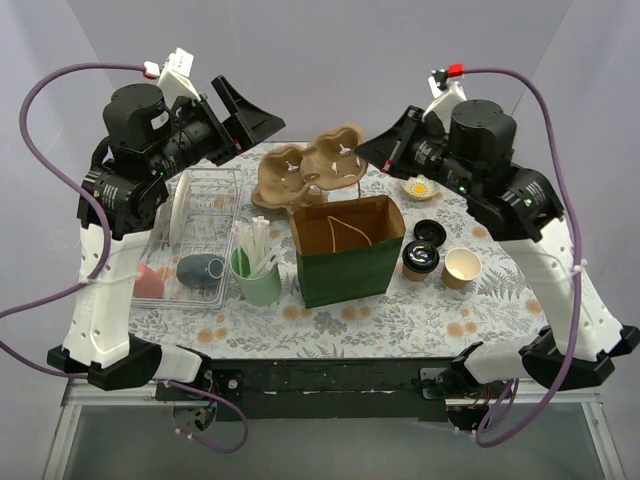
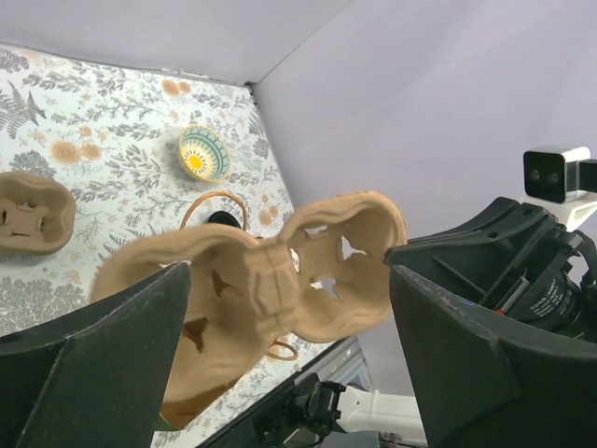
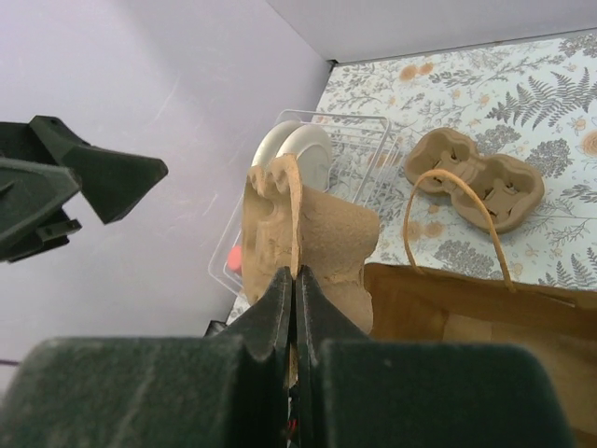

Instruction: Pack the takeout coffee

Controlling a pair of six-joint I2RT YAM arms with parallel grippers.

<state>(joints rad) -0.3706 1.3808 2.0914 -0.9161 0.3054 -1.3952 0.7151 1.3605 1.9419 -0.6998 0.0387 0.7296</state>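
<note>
The takeout coffee (image 1: 421,260), a brown paper cup with a black lid, stands on the table right of the open green paper bag (image 1: 348,250). My right gripper (image 1: 362,150) is shut on the edge of a brown pulp cup carrier (image 1: 335,155) and holds it in the air behind the bag; the right wrist view shows the fingers (image 3: 280,299) pinching the carrier (image 3: 322,233). My left gripper (image 1: 262,130) is open and empty, left of the carrier. In the left wrist view the carrier (image 2: 261,280) hangs beyond the wide jaws.
A second carrier (image 1: 285,180) lies behind the bag. A lidless paper cup (image 1: 462,268) and a loose black lid (image 1: 429,232) sit near the coffee. A mint-green cup of sticks (image 1: 258,275), a wire dish rack (image 1: 200,225) and a small bowl (image 1: 418,187) also stand here.
</note>
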